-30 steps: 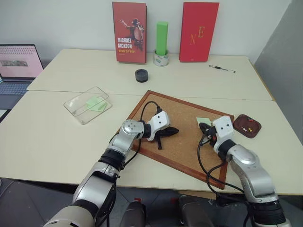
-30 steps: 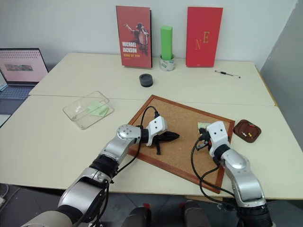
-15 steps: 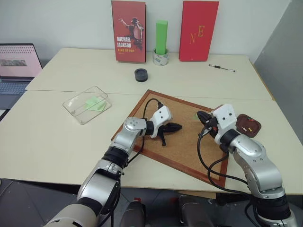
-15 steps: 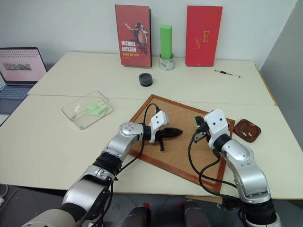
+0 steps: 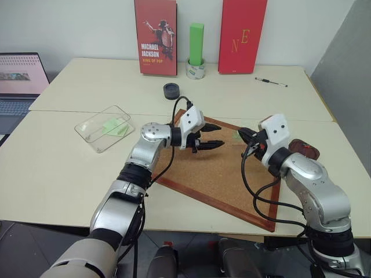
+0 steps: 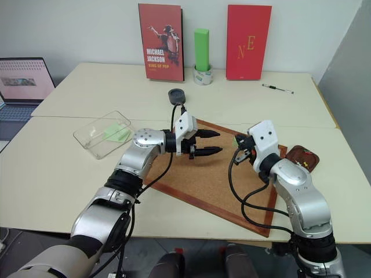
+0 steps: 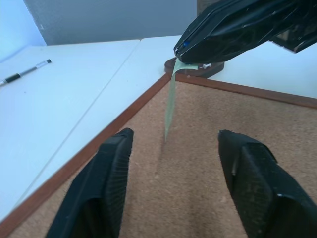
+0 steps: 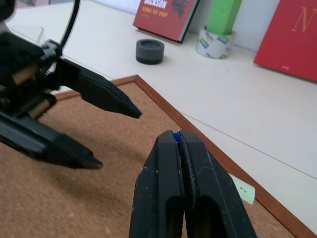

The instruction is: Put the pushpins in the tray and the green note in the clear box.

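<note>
green note [image 7: 171,106] hangs edge-on from the tip of the right gripper [image 7: 182,49], above the cork board [image 5: 232,174], near the middle of the board's far edge. right jaws pressed together on the slip's top edge; a pushpin seems to sit at the same tip, hard to confirm. likely lifted clear of the cork this way so paper and pin can be separated.

left gripper [image 5: 213,134] hovers over the cork board's far edge, fingers spread apart and empty, aimed across at the hanging note. reads as a handover setup: left takes the paper, since the clear box [image 5: 104,127] lies well off the board's left side, within the left arm's reach.

tray [image 5: 306,148] sits just off the board's right edge, largely visible beside the right arm; pushpins [image 6: 301,164] show as a pale speck in it from the right eye view, count not readable.

a green slip already lies in the clear box; cannot tell whether it is another note. from the head views the held note is a faint green sliver beside the right gripper. whether the note is still pinned or only pinched is not visible.
</note>
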